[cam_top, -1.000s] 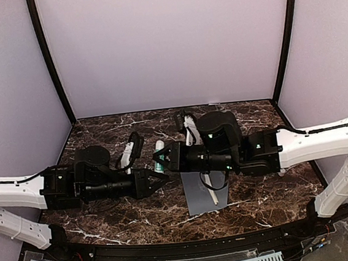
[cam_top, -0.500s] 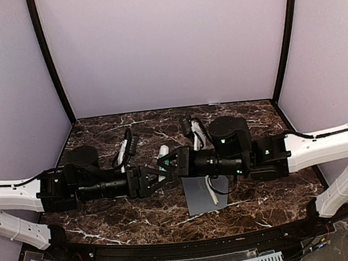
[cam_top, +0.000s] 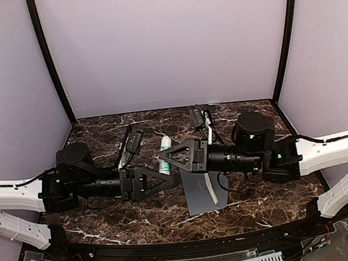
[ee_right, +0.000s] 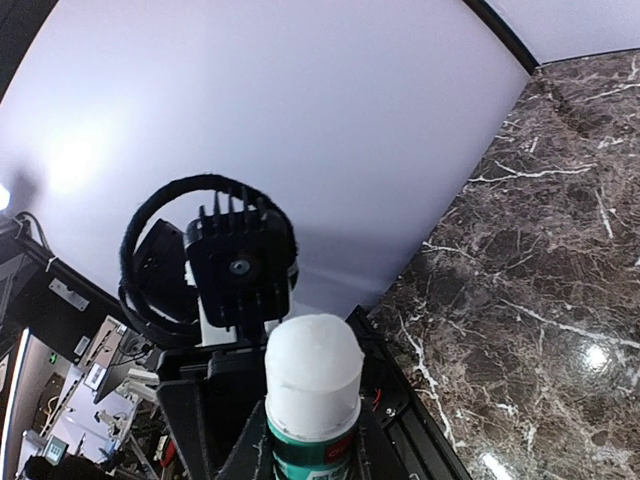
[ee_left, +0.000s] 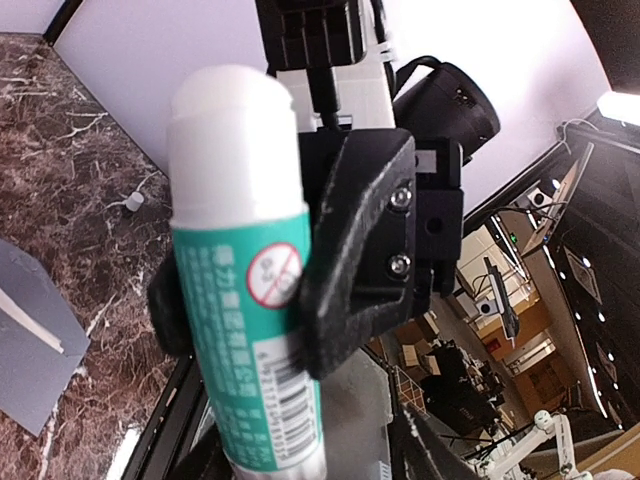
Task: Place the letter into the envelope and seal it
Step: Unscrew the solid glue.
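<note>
To my judgement, the work stood at the sealing part. The envelope (cam_top: 200,196) lay flat on the marble table (cam_top: 267,198), near the front edge and a little right of the middle, its far end hidden from above by the right arm. A thin white strip (cam_top: 212,187) ran along its right side. I could not tell whether this was the edge of the letter or the gum of the flap. No loose sheet was to be seen anywhere, so I supposed the letter was already inside.

The right gripper (cam_top: 166,161) was just left of the envelope, and its jaws were closed narrowly on the green body of a glue stick (cam_top: 164,156). The stick stood nearly upright, with its white cap (ee_right: 312,360) on. The left gripper (cam_top: 168,181) pointed at the lower end of the stick from the left and was very close to it. Its jaws stood about half open, but I could not tell whether they touched the stick.

The next move, as I saw it, was to take the cap off. One gripper would have to hold the body firm while the other took the cap and pulled it straight along the stick. The tube is round and smooth, so a weak grip could let it turn or slip. After that the glue would go on the flap, and the flap would be pressed down.
</note>
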Robot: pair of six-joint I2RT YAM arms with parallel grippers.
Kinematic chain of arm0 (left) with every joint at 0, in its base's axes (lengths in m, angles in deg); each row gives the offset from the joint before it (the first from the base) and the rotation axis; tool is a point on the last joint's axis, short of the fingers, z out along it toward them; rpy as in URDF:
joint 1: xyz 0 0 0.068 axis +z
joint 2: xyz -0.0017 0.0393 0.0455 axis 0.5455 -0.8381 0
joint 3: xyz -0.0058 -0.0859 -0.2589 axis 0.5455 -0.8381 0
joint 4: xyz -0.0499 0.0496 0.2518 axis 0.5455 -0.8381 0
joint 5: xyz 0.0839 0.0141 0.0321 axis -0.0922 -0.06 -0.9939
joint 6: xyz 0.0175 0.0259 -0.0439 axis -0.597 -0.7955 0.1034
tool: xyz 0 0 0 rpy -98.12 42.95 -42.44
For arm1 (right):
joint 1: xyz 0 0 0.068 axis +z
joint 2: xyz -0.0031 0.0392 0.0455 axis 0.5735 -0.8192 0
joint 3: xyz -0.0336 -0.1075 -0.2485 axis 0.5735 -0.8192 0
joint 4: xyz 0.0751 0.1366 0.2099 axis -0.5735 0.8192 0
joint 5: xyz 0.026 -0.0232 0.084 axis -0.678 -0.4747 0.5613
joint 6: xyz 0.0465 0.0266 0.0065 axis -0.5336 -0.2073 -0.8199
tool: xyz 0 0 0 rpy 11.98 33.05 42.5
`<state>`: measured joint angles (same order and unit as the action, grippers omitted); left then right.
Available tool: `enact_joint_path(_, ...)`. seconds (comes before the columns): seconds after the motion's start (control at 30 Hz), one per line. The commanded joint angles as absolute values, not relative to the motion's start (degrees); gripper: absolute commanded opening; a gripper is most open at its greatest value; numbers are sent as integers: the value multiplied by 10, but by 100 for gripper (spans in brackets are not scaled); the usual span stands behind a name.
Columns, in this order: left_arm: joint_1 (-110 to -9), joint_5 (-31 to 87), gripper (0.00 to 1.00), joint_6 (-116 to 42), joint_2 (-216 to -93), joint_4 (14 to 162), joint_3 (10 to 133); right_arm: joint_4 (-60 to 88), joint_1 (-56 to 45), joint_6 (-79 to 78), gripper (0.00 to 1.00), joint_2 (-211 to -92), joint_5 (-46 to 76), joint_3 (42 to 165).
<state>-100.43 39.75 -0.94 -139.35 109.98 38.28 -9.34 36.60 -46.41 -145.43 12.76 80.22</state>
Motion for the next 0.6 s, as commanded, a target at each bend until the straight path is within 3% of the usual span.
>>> enact_joint_path(0.0, -1002, 427, 46, 4, -1390, 1169, 377, -188, 362, -460, 3, -1435, 176, 786)
enact_joint_path(0.57, -1002, 420, 10, 30, -1388, 1212, 354, -219, 363, -460, 3, -1427, 187, 773)
